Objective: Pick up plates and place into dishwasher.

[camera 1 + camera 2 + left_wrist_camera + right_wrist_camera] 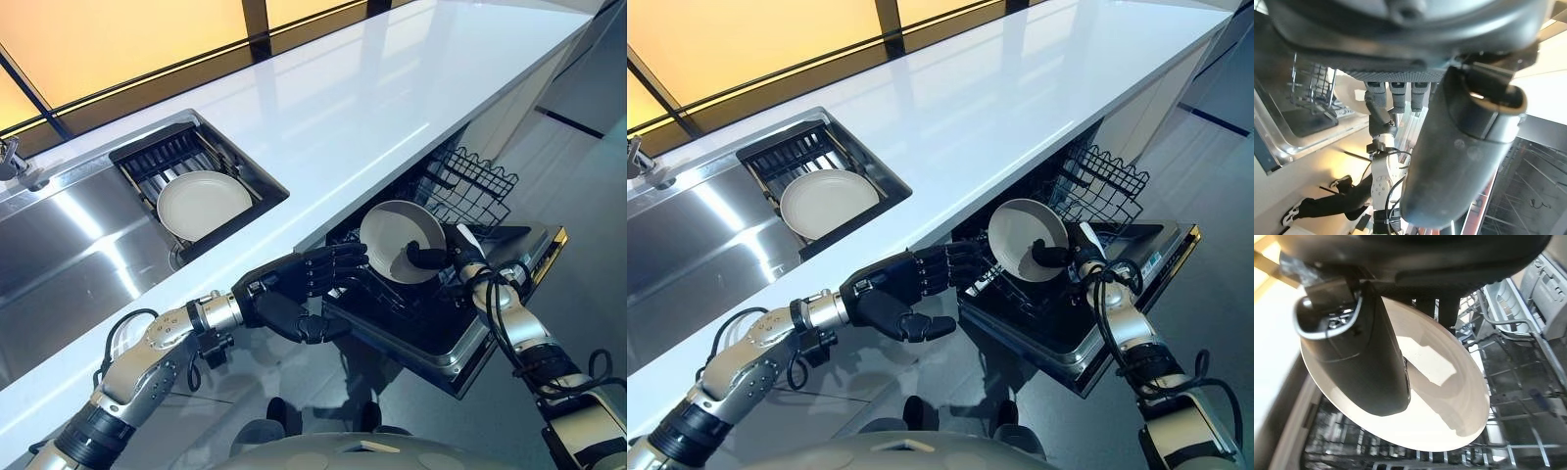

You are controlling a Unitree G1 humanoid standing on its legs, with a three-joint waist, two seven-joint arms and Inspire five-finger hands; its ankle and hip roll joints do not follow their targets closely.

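Note:
A white plate [392,235] is held tilted on edge over the dishwasher's lower rack [470,186]. My right hand [431,258] is shut on it, with the thumb [1366,357] lying across the plate's face [1440,401] and the fingers behind it. A second white plate [203,204] lies flat in the dark drain rack set in the sink. Left of the pulled-out rack, below the counter's edge, my left hand [284,294] is open with its fingers [1400,93] stretched toward the rack and holds nothing.
The dishwasher door [509,294] lies folded down at the right, with the wire rack [1518,396] pulled out over it. The long white counter [392,88] overhangs the machine. A steel sink [69,245] with a tap [12,157] is at the left.

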